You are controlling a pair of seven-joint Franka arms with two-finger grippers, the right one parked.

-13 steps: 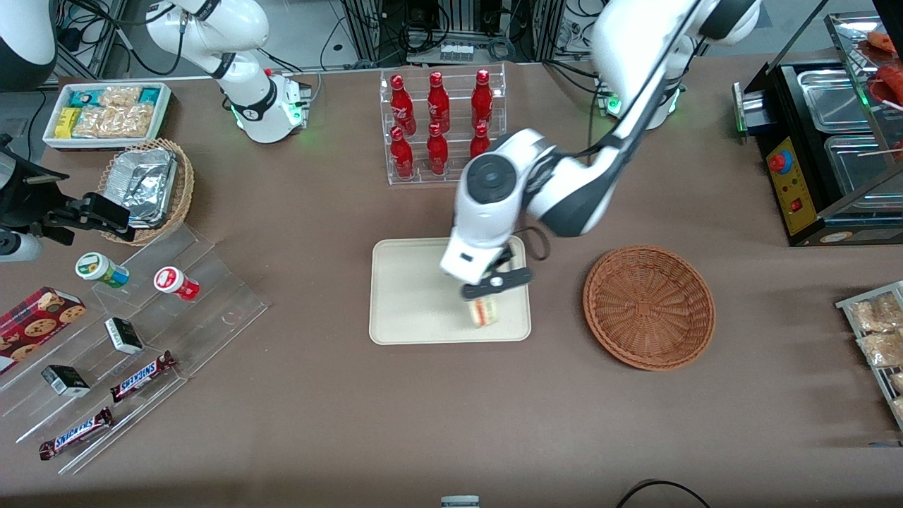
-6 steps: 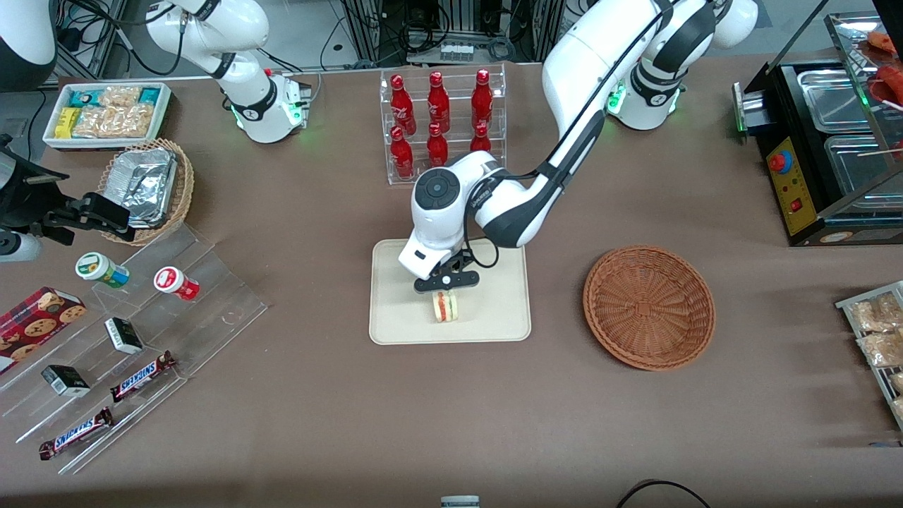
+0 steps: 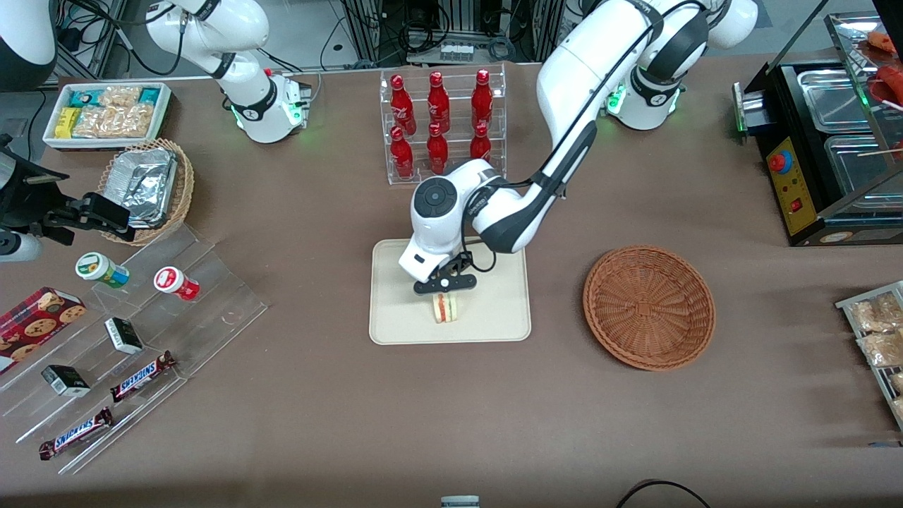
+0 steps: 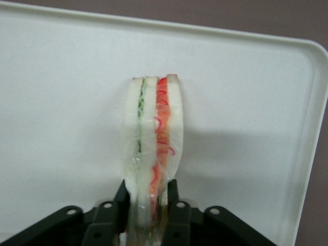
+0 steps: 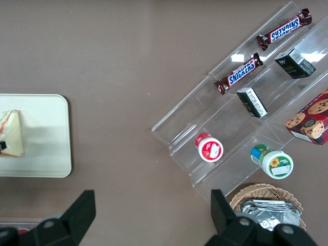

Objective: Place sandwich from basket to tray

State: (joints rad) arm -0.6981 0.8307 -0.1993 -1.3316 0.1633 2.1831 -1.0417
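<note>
Over the tray [image 3: 395, 317] in the front view, the sandwich [image 3: 445, 307] is seen directly beneath the gripper [image 3: 444, 288], while in the left wrist view the wedge is shown clamped between both fingers [image 4: 171, 205], its cut edge standing upright and running straight away from them.

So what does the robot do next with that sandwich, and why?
Probably open the tool and let go. Its fingers pinch the sandwich, which stands on edge over the tray, well inside the rim and apparently touching it. The basket is empty, so release, then lifting away, looks like what remains.
</note>
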